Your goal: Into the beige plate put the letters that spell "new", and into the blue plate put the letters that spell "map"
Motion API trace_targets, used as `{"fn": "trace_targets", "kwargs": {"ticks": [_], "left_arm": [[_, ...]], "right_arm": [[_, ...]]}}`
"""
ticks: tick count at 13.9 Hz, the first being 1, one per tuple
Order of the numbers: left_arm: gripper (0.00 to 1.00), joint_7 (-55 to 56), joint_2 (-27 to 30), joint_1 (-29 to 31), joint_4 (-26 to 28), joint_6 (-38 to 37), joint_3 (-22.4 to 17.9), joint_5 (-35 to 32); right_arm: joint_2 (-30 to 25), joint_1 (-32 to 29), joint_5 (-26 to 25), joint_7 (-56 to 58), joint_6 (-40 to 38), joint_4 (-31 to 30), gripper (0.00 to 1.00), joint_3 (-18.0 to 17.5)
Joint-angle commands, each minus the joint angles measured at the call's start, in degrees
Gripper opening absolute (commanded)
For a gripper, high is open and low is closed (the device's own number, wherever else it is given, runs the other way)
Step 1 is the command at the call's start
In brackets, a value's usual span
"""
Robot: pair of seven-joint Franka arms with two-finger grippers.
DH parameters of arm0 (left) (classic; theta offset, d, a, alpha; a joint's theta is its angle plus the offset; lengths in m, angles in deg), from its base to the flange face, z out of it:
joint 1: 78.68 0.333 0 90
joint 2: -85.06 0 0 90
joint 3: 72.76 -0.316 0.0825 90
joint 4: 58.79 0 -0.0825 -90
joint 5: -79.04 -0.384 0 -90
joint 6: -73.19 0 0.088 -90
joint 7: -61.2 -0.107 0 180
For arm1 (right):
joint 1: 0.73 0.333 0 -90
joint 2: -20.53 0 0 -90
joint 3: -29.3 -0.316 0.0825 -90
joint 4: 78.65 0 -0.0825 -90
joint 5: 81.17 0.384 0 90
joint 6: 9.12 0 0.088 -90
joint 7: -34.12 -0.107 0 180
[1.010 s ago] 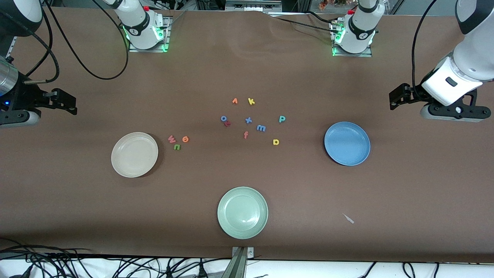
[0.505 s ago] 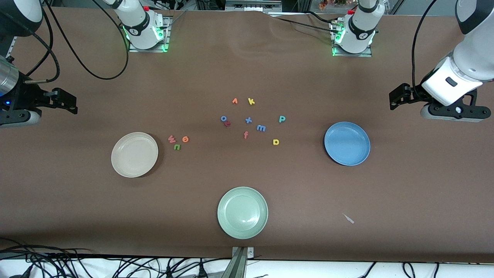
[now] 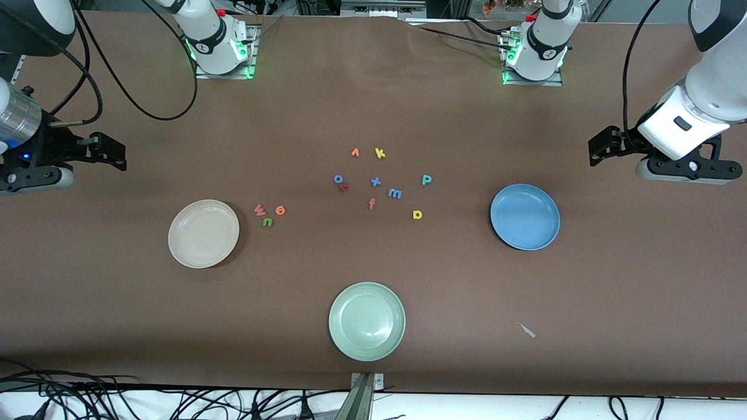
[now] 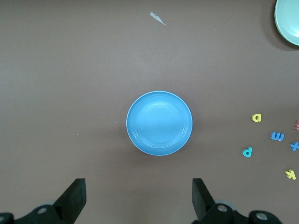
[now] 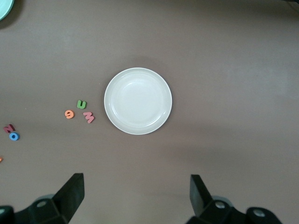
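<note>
Between my spread, empty right gripper point(image 5: 135, 196) fingers: beige plate point(image 5: 138, 101) below. Left gripper point(image 4: 139, 198) likewise wide, over blue plate point(image 4: 159, 123). "new" letters point(image 3: 268, 214) just beside beige plate; "map" letters point(image 3: 411, 196) mid-table. Foam: light, soft, thin; pinch across edges.

Three plates sit apart on the brown table point(image 3: 117, 303): the beige plate point(image 3: 203, 233) toward the right arm's end, the blue plate point(image 3: 524, 217) toward the left arm's, a green plate point(image 3: 367, 321) nearest the camera. Beside the beige plate cluster the pink w point(image 3: 259, 210), orange e point(image 3: 280, 210) and green n point(image 3: 268, 221). The blue m point(image 3: 395, 193), teal p point(image 3: 426, 180) and yellow a point(image 3: 417, 214) lie near the middle.
</note>
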Motion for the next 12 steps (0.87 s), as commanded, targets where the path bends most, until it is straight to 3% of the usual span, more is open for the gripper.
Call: {"fn": "trace_targets", "kwargs": {"ticks": [1,9,12], "left_arm": [[1.0,-1.0,-0.7,0.0,-1.7,-0.8,0.0,-1.6],[1.0,-1.0,-0.7,0.0,-1.6,-0.9,0.0,-1.5],[1.0,-1.0,-0.7,0.0,-1.6,-1.0,0.0,-1.5]], "right_arm": [[0.3,0.5,0.0,0.2,-1.1,0.7,1.0,-0.1],[4.2,3.2,1.0,-0.9,-0.1,0.3,1.0,-0.1],[6.8,3.8,3.8,-3.2,5.5,-2.8,0.99,-0.5]]}}
